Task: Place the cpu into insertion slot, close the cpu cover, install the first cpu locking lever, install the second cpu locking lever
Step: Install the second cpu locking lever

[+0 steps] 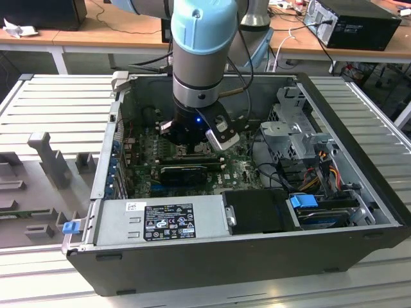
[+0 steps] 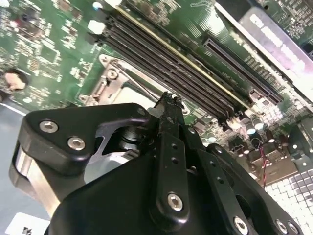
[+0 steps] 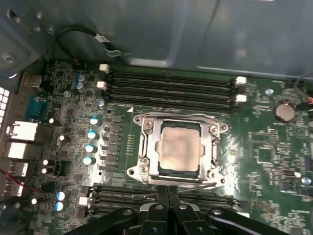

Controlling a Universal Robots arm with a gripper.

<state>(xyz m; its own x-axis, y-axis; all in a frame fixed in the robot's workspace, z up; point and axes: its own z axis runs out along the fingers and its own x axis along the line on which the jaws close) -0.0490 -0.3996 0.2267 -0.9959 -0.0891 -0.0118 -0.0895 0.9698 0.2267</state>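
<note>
In the first wrist view the cpu point(image 3: 180, 147) lies flat in the insertion slot point(image 3: 138, 170), its pale metal face up. The cpu cover point(image 3: 149, 147) is folded down around it, and the chip shows through the window. A thin metal lever rod point(image 3: 200, 184) runs along the socket's side nearest my gripper. My gripper point(image 3: 167, 195) is shut, its fingertips pressed together just off that side with nothing seen between them. In the second wrist view the gripper's closed tip point(image 2: 169, 100) hovers at the socket's edge point(image 2: 110, 81). The exterior view has the gripper point(image 1: 192, 142) low inside the computer case.
Long black memory slots point(image 3: 171, 90) run along the socket's far side, and more slots point(image 3: 122, 197) lie beside my fingers. Capacitors point(image 3: 90, 134) and a coin battery point(image 3: 285, 111) stand on the board. The case wall point(image 3: 195, 29), power supply point(image 1: 167, 218) and drive cage point(image 1: 295, 135) hem the board in.
</note>
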